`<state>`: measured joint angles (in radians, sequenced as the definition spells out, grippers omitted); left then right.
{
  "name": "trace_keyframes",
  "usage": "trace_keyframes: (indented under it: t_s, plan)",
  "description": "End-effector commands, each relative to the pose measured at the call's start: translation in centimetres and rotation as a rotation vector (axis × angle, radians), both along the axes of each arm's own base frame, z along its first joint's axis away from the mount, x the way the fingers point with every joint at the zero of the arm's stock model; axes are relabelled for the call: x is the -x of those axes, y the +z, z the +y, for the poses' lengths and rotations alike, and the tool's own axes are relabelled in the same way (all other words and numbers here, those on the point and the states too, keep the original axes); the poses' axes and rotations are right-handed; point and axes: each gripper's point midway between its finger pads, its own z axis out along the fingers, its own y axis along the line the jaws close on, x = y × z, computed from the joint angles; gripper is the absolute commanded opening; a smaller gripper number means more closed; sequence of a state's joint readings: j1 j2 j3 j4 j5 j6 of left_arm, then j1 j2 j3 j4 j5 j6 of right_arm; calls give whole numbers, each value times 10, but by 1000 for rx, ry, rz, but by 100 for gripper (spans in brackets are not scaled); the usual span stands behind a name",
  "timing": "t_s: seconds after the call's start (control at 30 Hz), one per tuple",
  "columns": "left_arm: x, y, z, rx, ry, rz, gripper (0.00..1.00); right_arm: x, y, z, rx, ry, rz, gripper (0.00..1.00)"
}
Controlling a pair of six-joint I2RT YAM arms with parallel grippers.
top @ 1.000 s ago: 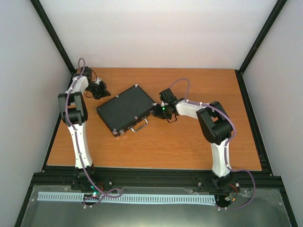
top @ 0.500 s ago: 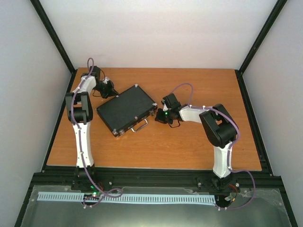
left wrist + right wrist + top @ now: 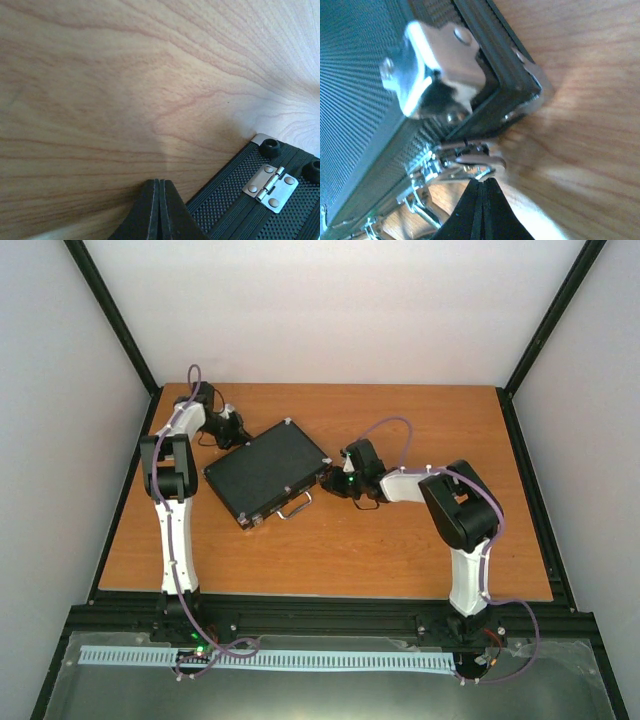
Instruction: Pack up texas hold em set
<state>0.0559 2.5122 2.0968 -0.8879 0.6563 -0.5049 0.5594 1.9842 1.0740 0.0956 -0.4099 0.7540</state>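
Black and pebbled, the case [image 3: 262, 470] lies shut and flat, at a slant on the wooden table [image 3: 420, 550], with its silver handle [image 3: 294, 506] toward the arms. From above, the left gripper [image 3: 232, 430] sits at the case's far edge and the right gripper [image 3: 332, 480] at its right corner, too small to read. Each wrist view settles it. The left fingers are pressed together, empty, beside a silver hinge [image 3: 270, 182]. The right fingers are likewise closed on nothing, just below a blurred latch [image 3: 435, 70].

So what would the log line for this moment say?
briefcase closed, flat | left gripper shut, by hinge side | right gripper shut, at corner
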Motion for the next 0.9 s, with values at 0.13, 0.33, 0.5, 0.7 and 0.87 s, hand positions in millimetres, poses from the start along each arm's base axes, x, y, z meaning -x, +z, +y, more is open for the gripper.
trace_keyframes:
  t_s: [0.13, 0.33, 0.5, 0.7, 0.87]
  plan:
    - [6, -11, -10, -10, -17, 27, 1, -21, -14, 11, -42, -24, -2, 3]
    - [17, -12, -31, -1, -68, 41, 1, -23, -26, 9, -17, -43, 24, 3]
    - [33, -17, -48, 27, -94, 63, 1, -30, -30, 5, -19, -107, 29, 3]
    - [40, -21, -45, -11, -110, 70, 1, -31, -35, -3, 14, -175, 77, 3]
    - [26, -8, -28, -67, -89, 34, 1, -17, -6, -8, 97, -45, 34, 3]
